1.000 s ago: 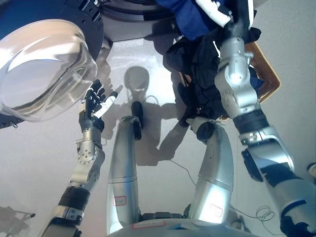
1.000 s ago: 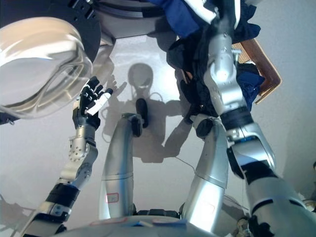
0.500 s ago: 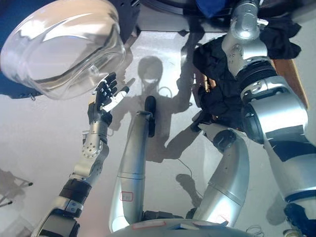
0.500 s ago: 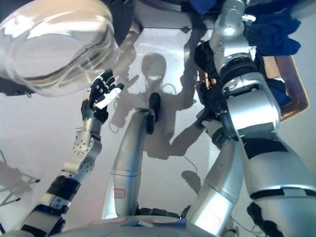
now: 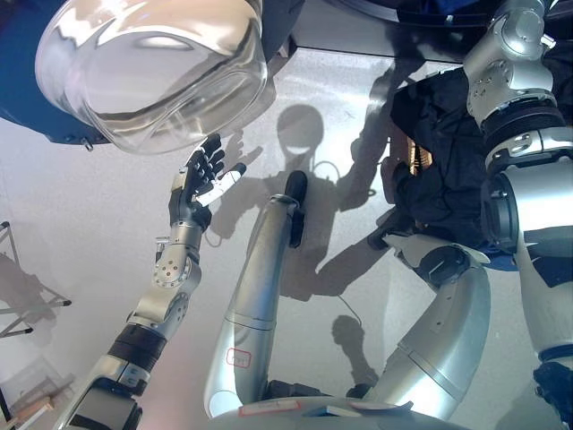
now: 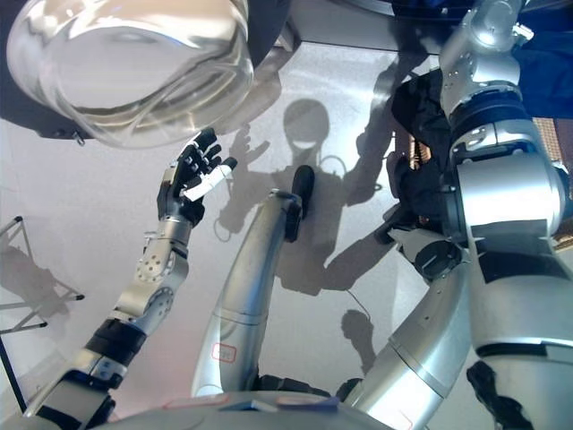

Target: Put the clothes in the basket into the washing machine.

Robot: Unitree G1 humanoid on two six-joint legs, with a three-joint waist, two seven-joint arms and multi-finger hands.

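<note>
The washing machine's round glass door (image 5: 152,63) stands open at the upper left, on the dark blue machine front (image 5: 27,90). My left hand (image 5: 199,184) is open with fingers spread, raised just below the door and holding nothing. My right arm (image 5: 510,81) reaches up past the top edge toward the machine; its hand is out of view. A heap of dark clothes (image 5: 443,170) lies in the wicker basket (image 5: 411,154) on the floor at the right, mostly behind the arm. A blue garment (image 6: 548,63) shows at the upper right.
The grey floor (image 5: 81,233) spreads to the left and centre. Thin black stand legs (image 5: 36,305) are at the far left edge. The machine's lower front (image 5: 376,22) runs along the top.
The whole view has shifted, so the door and basket sit further right. My right arm has come down with the blue garment and its hand has left the top edge. My left hand stays open.
</note>
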